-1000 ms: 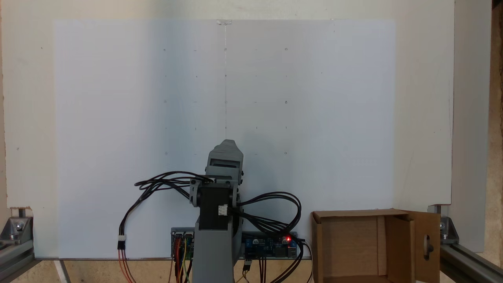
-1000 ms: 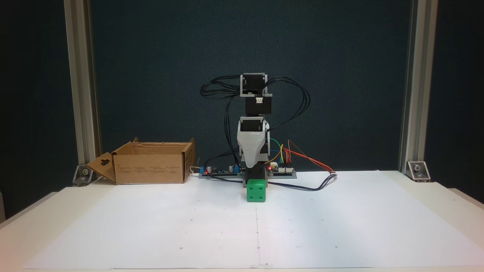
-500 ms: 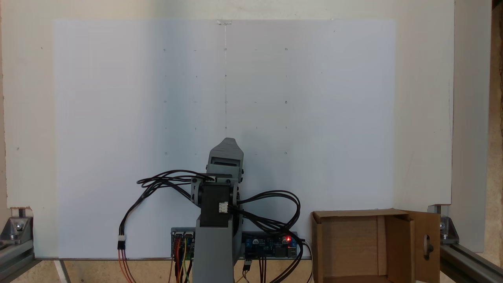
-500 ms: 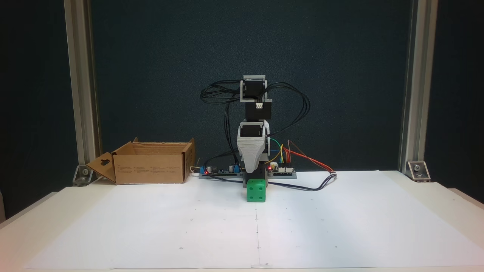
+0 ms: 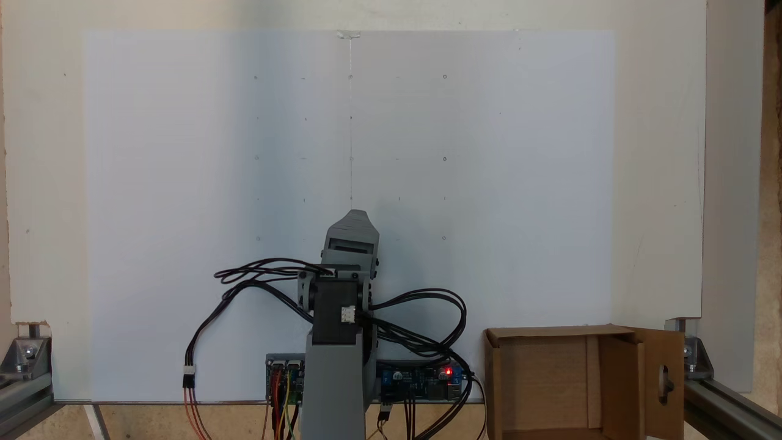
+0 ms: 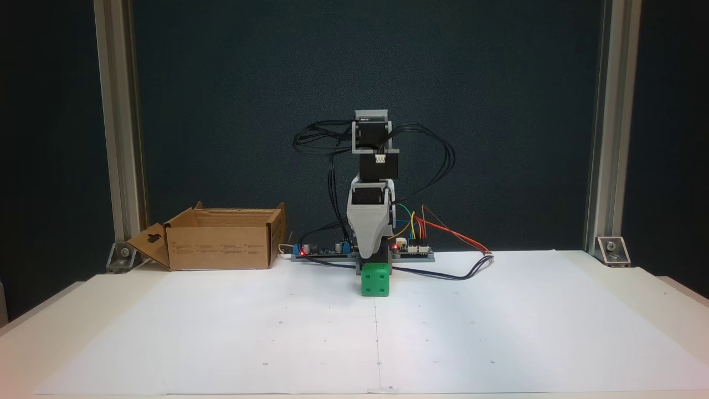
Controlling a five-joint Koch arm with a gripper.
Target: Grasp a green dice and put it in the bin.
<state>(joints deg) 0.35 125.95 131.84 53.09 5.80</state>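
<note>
**Gripper poised over the dice**

Here your gripper (image 6: 370, 256) pointed straight down at the green dice (image 6: 375, 280), which sat on the white sheet (image 6: 221, 332) near the table's back edge; you couldn't tell its jaws' state. The bin (image 6: 221, 244) stood at the back-left corner.
</note>
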